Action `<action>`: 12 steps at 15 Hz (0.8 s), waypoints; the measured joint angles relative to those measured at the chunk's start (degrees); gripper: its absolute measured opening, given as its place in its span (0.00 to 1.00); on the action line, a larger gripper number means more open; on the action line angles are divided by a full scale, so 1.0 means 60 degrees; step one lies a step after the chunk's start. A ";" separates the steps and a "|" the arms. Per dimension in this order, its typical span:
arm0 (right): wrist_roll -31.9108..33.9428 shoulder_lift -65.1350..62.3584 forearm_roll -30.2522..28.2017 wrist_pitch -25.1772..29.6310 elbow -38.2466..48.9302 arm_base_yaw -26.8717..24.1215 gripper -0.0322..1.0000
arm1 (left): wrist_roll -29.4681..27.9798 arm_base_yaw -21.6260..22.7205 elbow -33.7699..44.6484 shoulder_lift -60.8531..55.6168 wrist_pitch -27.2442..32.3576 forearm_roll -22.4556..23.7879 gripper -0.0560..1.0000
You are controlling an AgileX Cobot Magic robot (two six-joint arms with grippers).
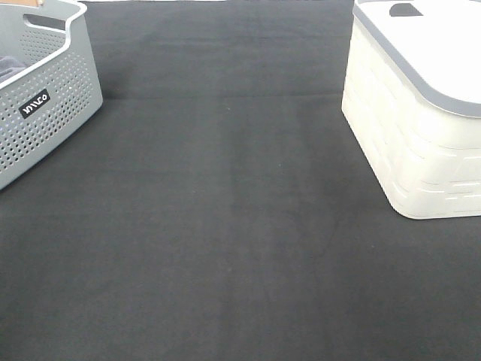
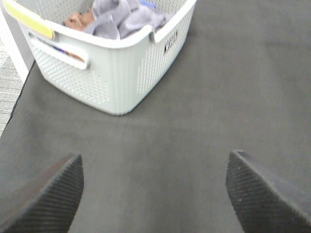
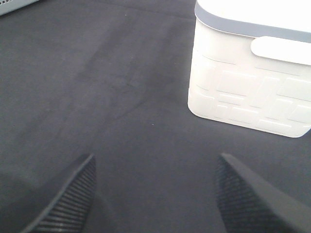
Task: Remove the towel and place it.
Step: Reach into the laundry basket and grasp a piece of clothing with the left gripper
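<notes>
The greyish-lavender towel [image 2: 124,17] lies bunched inside a grey perforated basket [image 2: 112,73], seen in the left wrist view. In the exterior high view the basket [image 1: 41,105] stands at the far left and only a dark sliver of towel [image 1: 9,66] shows inside it. My left gripper [image 2: 154,194] is open and empty, hovering over the dark mat some way short of the basket. My right gripper [image 3: 154,194] is open and empty over the mat, near the white box. Neither gripper shows in the exterior high view.
A white lidded box with a grey rim [image 1: 417,105] stands at the right, also in the right wrist view [image 3: 252,73]. A brownish item [image 2: 77,19] lies in the basket beside the towel. A dark mat [image 1: 225,226] covers the table; its left edge [image 2: 14,116] shows.
</notes>
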 joint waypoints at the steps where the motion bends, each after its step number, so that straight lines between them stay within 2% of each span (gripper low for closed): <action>1: 0.0000 0.0000 0.0000 0.0000 0.0000 0.0000 0.69 | -0.0201 0.0000 -0.0296 0.0535 -0.0258 0.0029 0.77; 3: 0.0000 0.0000 0.0000 0.0000 0.0000 0.0000 0.69 | -0.0793 0.0000 -0.0859 0.1604 -0.0802 0.0277 0.76; 7: 0.0000 0.0000 0.0000 0.0000 0.0000 0.0000 0.69 | -0.2884 0.0000 -0.1929 0.3925 -0.1537 0.1509 0.75; 9: 0.0000 0.0000 0.0000 0.0000 0.0000 0.0000 0.69 | -0.4039 0.0000 -0.2445 0.4975 -0.2110 0.1614 0.75; 12: 0.0000 0.0000 0.0000 0.0000 0.0000 0.0000 0.69 | -0.5138 0.0000 -0.3505 0.6704 -0.2722 0.1728 0.75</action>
